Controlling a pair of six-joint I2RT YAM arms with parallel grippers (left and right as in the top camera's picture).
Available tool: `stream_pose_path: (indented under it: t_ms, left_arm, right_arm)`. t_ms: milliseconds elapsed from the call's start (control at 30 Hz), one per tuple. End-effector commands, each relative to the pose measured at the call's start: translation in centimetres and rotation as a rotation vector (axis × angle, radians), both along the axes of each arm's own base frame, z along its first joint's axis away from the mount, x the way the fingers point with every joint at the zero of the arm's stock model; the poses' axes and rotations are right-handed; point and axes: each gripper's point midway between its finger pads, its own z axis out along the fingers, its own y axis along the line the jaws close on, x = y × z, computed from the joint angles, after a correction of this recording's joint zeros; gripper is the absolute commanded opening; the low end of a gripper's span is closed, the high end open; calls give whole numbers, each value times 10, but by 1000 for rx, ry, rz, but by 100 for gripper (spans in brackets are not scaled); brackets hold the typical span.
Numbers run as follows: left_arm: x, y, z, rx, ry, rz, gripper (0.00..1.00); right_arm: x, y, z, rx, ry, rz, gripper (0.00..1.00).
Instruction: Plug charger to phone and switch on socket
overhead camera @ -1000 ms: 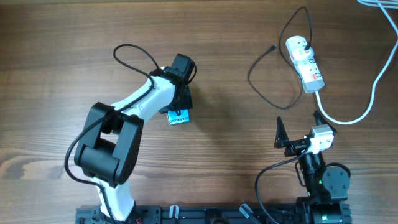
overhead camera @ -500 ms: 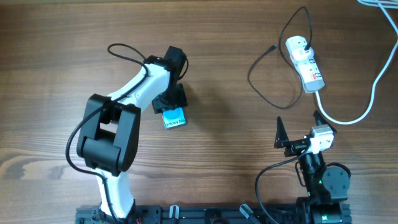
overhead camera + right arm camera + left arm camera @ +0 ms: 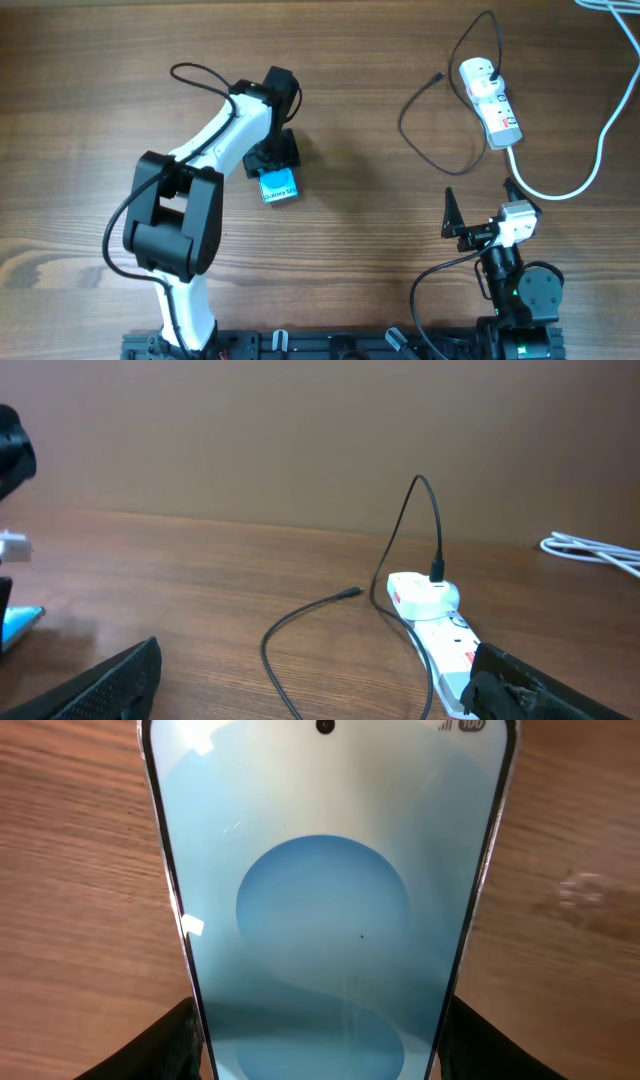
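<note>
My left gripper (image 3: 272,165) is shut on the phone (image 3: 279,185), whose cyan-blue screen fills the left wrist view (image 3: 330,900) between the two black fingers. The phone sits at the table's middle left. The socket (image 3: 490,103) is a white power strip at the far right, also in the right wrist view (image 3: 445,645). The charger's white adapter (image 3: 477,71) is plugged into it, and its thin black cable (image 3: 415,135) loops left with the plug tip (image 3: 436,78) lying free on the table. My right gripper (image 3: 480,215) is open and empty near the front right.
The socket's thick white cord (image 3: 590,150) curves off to the right edge of the table. More white cord lies at the far right in the right wrist view (image 3: 595,550). The left arm's own black cable arcs above it (image 3: 200,75).
My left gripper has carried the phone a little to the left and slightly up. The right arm has not moved.
</note>
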Motion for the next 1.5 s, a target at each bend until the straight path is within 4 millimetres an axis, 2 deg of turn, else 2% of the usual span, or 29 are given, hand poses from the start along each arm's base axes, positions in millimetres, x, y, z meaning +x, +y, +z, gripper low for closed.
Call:
stream_pose_path:
  t_ms: [0, 233, 400, 533, 667, 933, 1067, 1100, 1167, 1233, 1367, 1467]
  left_arm:
    - [22, -5, 60, -42, -135, 22, 52]
    - [18, -4, 119, -69, -198, 26, 52]
    - [7, -23, 149, -210, -213, 21, 53]
    - [1, -38, 157, -306, -192, 32, 52]
    - [0, -39, 158, -315, -183, 80, 53]
    - [14, -49, 163, -387, -193, 305, 53]
    - [19, -52, 166, -414, -195, 384, 53]
    - [18, -53, 166, -420, -186, 406, 54]
    - [18, -59, 168, -452, -177, 408, 55]
    - [16, -68, 172, -507, -154, 395, 55]
    - [14, -78, 177, -565, -130, 379, 55]
    - [12, -83, 180, -591, -112, 371, 55]
  right_arm:
    - [0, 1, 2, -17, -14, 0, 100]
    - [0, 1, 2, -16, -14, 0, 100]
    - [0, 1, 2, -16, -14, 0, 100]
    - [0, 1, 2, -17, -15, 0, 100]
    - [0, 1, 2, -17, -15, 0, 100]
    - [-1, 2, 3, -6, -13, 9, 100]
    - [-9, 33, 7, 385, 68, 195, 100]
    - [-13, 42, 8, 572, 133, 250, 100]
    - [-16, 50, 8, 847, 236, 290, 100]
    - [-18, 53, 8, 1052, 313, 297, 100]
    - [-13, 43, 9, 1211, 325, 239, 100]
    - [-14, 45, 10, 1152, 308, 257, 100]
